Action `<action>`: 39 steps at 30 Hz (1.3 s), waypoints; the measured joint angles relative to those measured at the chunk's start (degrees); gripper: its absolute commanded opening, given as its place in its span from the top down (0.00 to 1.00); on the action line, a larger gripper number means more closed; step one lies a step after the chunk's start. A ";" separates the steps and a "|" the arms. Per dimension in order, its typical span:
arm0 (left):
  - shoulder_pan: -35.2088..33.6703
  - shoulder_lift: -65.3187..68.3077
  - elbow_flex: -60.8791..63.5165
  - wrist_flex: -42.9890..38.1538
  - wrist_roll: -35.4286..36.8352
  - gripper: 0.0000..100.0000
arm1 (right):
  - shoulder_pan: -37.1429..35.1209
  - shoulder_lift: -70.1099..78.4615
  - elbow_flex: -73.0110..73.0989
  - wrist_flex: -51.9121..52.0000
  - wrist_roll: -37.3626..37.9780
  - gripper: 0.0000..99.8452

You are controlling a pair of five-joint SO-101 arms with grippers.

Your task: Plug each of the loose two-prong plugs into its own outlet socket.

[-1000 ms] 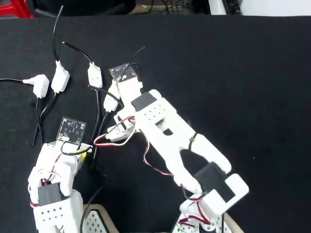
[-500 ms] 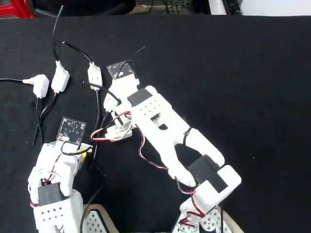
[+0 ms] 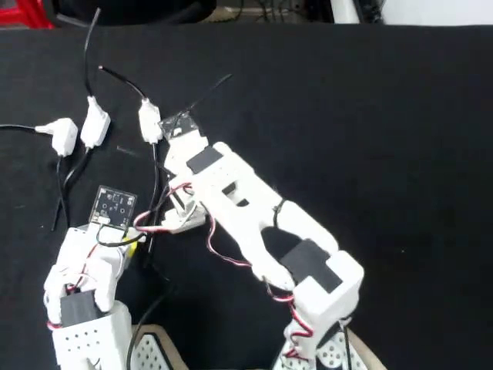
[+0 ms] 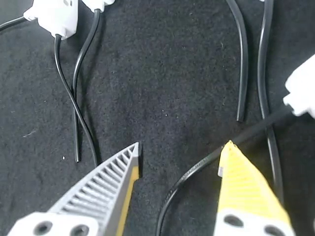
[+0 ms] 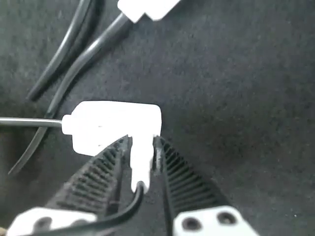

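Right gripper (image 5: 141, 142) clamped on plug (image 5: 140, 167), whose long axis points straight into socket (image 5: 110, 125), touching it at frame centre. Left gripper (image 4: 182, 145), jaws apart, lies farther off

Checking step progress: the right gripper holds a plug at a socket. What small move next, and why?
Probably press the plug into the socket: the right gripper is shut on it, the two white bodies touch, but full seating cannot be told.

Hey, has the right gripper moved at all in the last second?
Yes. In the high view the right gripper, shut on a white plug, swung left toward the white connector that stayed put.
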 measured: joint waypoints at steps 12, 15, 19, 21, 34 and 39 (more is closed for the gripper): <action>0.00 0.00 0.00 0.00 0.00 0.74 | -1.32 0.44 -1.14 2.81 0.00 0.66; 0.00 0.00 0.00 0.00 0.00 0.74 | -1.32 -2.37 -0.35 5.71 0.09 0.68; 0.00 0.00 0.00 0.00 0.00 0.74 | -1.32 -10.90 0.35 8.62 0.09 0.69; 0.00 0.00 0.00 0.00 0.00 0.74 | -2.81 -16.35 1.49 11.60 0.09 0.69; 1.76 0.00 0.00 -0.44 0.00 0.74 | 17.05 -48.53 4.40 24.62 15.91 0.98; 9.67 0.00 -0.18 -0.88 0.00 0.74 | 33.41 -48.62 11.43 21.10 25.58 0.97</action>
